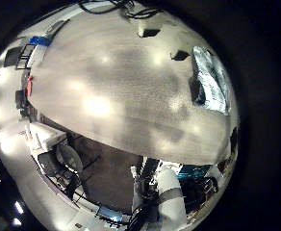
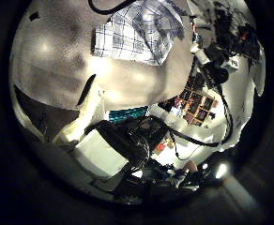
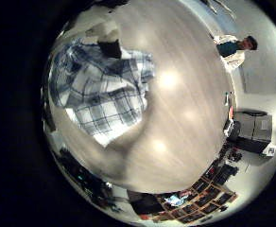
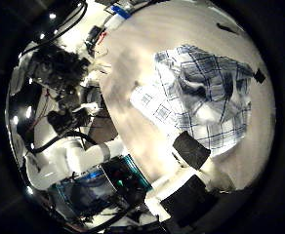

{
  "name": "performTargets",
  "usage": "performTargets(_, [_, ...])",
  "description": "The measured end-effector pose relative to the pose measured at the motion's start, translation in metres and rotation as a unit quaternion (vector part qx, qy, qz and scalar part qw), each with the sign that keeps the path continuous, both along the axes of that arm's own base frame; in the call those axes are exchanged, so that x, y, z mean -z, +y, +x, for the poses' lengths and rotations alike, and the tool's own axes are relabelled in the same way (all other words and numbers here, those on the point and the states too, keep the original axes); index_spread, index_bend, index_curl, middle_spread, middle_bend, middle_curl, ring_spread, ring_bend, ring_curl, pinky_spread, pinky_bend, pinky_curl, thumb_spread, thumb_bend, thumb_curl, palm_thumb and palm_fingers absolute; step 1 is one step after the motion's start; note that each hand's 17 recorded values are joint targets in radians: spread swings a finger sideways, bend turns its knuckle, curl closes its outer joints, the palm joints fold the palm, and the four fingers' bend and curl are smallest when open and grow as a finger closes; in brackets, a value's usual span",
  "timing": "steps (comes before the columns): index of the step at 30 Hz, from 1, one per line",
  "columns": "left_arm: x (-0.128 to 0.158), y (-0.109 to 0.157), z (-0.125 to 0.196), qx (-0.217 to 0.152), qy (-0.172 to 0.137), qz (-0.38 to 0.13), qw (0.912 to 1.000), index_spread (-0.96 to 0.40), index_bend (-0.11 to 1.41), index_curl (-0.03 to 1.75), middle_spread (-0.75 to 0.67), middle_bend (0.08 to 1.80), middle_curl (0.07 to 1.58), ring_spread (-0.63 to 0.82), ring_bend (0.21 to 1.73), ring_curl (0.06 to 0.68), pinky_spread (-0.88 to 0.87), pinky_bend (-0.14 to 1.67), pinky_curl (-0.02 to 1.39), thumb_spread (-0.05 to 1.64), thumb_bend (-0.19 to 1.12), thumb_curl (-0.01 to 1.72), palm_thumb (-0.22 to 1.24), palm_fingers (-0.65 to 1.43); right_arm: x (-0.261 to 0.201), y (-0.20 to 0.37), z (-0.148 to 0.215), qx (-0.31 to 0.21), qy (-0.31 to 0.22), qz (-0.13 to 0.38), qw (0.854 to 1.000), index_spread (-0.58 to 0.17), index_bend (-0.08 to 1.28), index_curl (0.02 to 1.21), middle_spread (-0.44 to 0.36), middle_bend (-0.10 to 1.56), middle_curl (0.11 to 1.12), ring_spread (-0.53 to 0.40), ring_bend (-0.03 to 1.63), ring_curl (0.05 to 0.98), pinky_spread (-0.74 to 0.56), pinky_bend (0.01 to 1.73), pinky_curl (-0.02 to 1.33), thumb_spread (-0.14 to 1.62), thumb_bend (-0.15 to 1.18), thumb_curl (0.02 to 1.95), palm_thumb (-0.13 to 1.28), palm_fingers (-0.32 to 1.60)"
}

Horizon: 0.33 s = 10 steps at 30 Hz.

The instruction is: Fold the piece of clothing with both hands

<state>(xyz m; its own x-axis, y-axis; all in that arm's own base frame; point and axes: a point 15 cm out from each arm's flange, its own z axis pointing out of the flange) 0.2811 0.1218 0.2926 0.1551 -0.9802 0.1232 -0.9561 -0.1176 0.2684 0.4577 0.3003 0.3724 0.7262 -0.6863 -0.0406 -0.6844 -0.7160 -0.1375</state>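
Right thumb side palm view gives you the plaid shirt lying crumpled on the wooden table, blue and white checks, a sleeve trailing toward 8 o'clock. Black fingertips of the right hand hover at the shirt's 6 o'clock edge, relaxed and holding nothing. From the left thumb side palm view you see the same shirt at 12 o'clock, well apart from the left hand; whether its fingers are open you cannot tell.

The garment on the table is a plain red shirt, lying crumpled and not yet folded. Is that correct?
Not quite: the garment is plaid, checked in blue and white, not plain red, as the right thumb side palm view shows. It does lie crumpled and unfolded on the table.
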Motion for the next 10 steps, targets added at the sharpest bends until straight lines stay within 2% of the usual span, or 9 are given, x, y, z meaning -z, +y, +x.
performTargets(4, [-0.01, -0.003, -0.001, -0.003, -0.006, 0.005, 1.0, -0.03, 0.19, 0.42, 0.15, 0.18, 0.3, 0.25, 0.64, 0.228, 0.29, 0.32, 0.37, 1.16, -0.02, 0.38, 0.61, 0.19, -0.04, -0.048, -0.005, 0.031, -0.006, 0.003, 1.0, -0.446, 0.14, 0.33, -0.039, 0.2, 0.4, 0.18, 0.71, 0.321, 0.41, 0.93, 0.48, 1.15, -0.01, 0.57, 0.79, -0.04])
performTargets(10, [-0.028, -0.022, 0.002, 0.002, -0.011, 0.015, 0.9998, -0.04, 0.19, 0.42, 0.14, 0.18, 0.3, 0.25, 0.64, 0.225, 0.29, 0.32, 0.37, 1.16, -0.02, 0.38, 0.62, 0.2, -0.079, -0.133, -0.016, 0.099, 0.002, -0.002, 0.995, -0.418, 0.17, 0.31, -0.039, 0.21, 0.38, 0.178, 0.67, 0.293, 0.44, 0.87, 0.42, 1.16, -0.02, 0.57, 0.78, 0.02])
